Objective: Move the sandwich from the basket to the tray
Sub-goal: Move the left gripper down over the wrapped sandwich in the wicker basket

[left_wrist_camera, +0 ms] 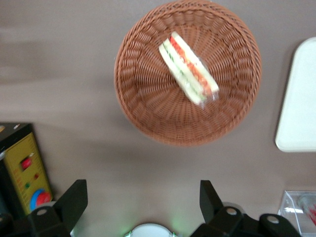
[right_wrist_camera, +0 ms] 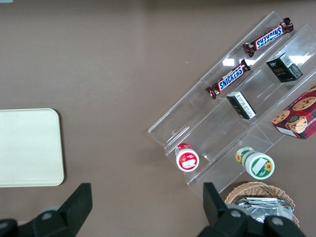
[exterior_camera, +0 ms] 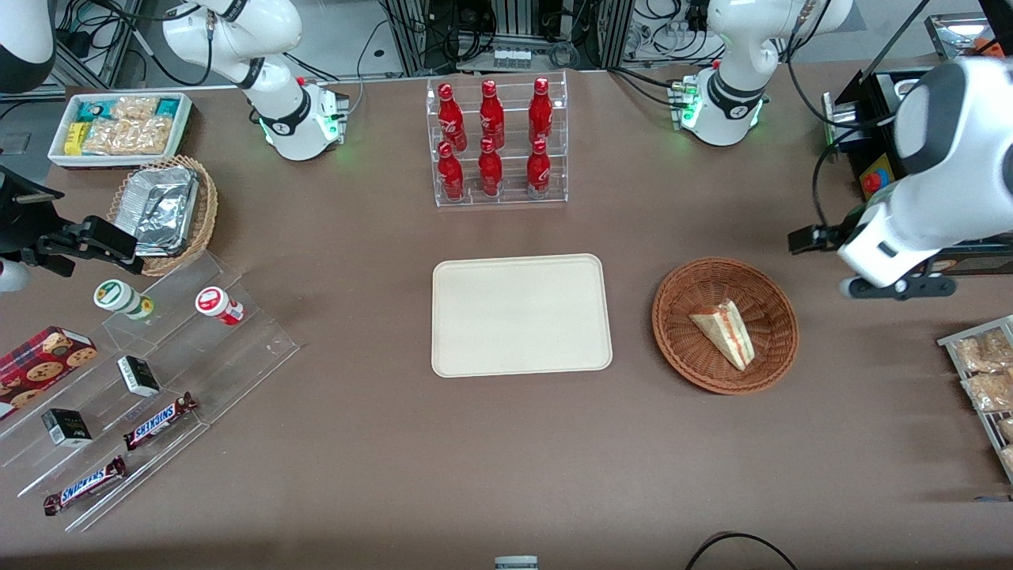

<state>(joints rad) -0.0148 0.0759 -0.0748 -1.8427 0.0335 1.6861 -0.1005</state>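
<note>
- Landmark: flat rectangular cream tray w/ rounded corners & low rim (exterior_camera: pixel 521 315), lying bare at mid-table.
- Round, shallow reddish-brown woven wicker basket (exterior_camera: pixel 725 324) sits beside the tray, toward the working arm's end of the table; a strip of brown tabletop (exterior_camera: pixel 475 459) separates them, not touching.
- Small triangular sandwich wedge, pale bread w/ red-orange & green filling layers (exterior_camera: pixel 723 331), lies in the basket, approx. at its centre, on its side; wrist view shows filling stripes facing up (left_wrist_camera: pixel 188 67).
- Left arm's black two-finger gripper (left_wrist_camera: pixel 143 200) is off the tray, out past the basket toward the working arm's end, raised above the table; not touching basket or sandwich.
- Jaws spread wide, nothing between them; both black fingers (left_wrist_camera: pixel 75 197) show w/ bare tabletop in the gap.
- Clear acrylic rack of six red bottles (exterior_camera: pixel 495 142) stands farther from the front camera than the tray, apart from it.
- Clear stepped acrylic display w/ Snickers bars, small dark boxes & two round tubs (exterior_camera: pixel 142 396) lies well off the tray toward the parked arm's end.
- Lighter tan wicker basket holding a foil container (exterior_camera: pixel 165 210) & white bin of snack packets (exterior_camera: pixel 123 127) also toward that end, farther from the camera than the tray.
- Yellow-faced box w/ red button (left_wrist_camera: pixel 27 180) stands on the table near the gripper, well apart from the tray.
</note>
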